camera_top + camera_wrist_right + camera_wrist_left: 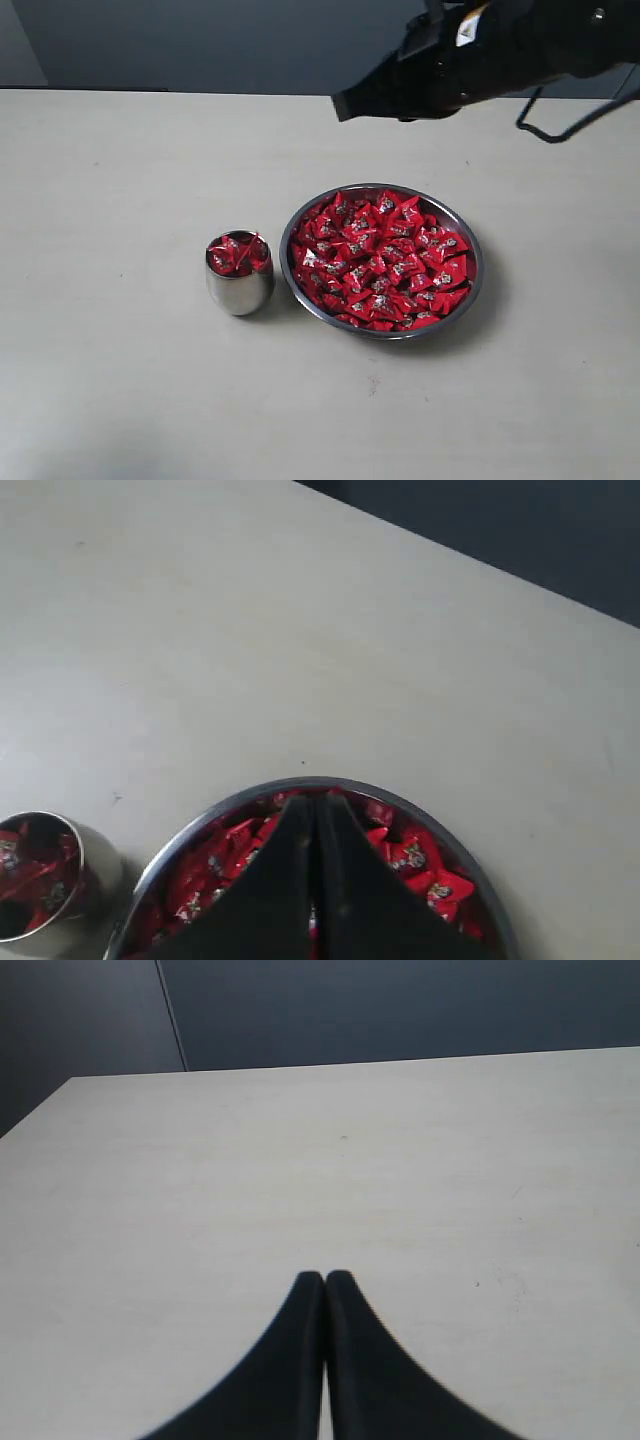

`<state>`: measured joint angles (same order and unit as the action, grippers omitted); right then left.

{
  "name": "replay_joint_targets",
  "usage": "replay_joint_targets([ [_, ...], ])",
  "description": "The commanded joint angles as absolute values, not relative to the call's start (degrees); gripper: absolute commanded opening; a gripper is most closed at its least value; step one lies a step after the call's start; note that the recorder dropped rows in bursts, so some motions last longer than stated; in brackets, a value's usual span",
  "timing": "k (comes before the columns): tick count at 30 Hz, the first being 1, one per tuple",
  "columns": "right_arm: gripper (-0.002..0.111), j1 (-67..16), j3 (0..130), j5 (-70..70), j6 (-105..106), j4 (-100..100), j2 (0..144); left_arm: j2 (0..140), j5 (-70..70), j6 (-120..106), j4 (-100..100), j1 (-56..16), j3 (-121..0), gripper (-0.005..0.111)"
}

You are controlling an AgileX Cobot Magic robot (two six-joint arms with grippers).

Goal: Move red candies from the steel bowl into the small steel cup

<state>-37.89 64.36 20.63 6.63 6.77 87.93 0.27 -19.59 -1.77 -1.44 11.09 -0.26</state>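
The steel bowl (478,262) sits right of centre, heaped with red candies (385,265). To its left stands the small steel cup (240,288), apart from the bowl, with several red candies (238,254) piled to its rim. My right gripper (345,105) hangs high over the table behind the bowl. In the right wrist view its jaws (314,800) are pressed together above the bowl's rim (330,782) and candies (410,855), with nothing seen between the tips; the cup (95,865) shows at the edge. My left gripper (324,1277) is shut over bare table, outside the exterior view.
The pale table (120,200) stretches wide on the left and in front of the cup and bowl. A dark wall (200,40) runs behind its far edge. A black cable (560,125) loops under the right arm.
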Motion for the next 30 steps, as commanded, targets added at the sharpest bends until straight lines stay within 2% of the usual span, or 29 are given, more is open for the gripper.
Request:
replay_joint_targets([
  [1,-0.001,-35.2,58.1,15.6,5.9,7.1,81.8,0.0,-19.1,-1.7,-1.6,10.7,0.0,0.000],
  [9,-0.001,-33.0,53.6,16.6,4.4,6.7,74.9,0.0,-19.1,-1.7,-1.6,10.7,0.0,0.000],
  [18,-0.001,-32.7,53.3,25.1,4.4,4.4,70.3,0.0,-19.1,-1.7,-1.6,10.7,0.0,0.000],
  [30,-0.001,-32.7,53.3,22.4,4.4,-3.7,69.5,0.0,-19.1,-1.7,-1.6,10.7,0.0,0.000],
])
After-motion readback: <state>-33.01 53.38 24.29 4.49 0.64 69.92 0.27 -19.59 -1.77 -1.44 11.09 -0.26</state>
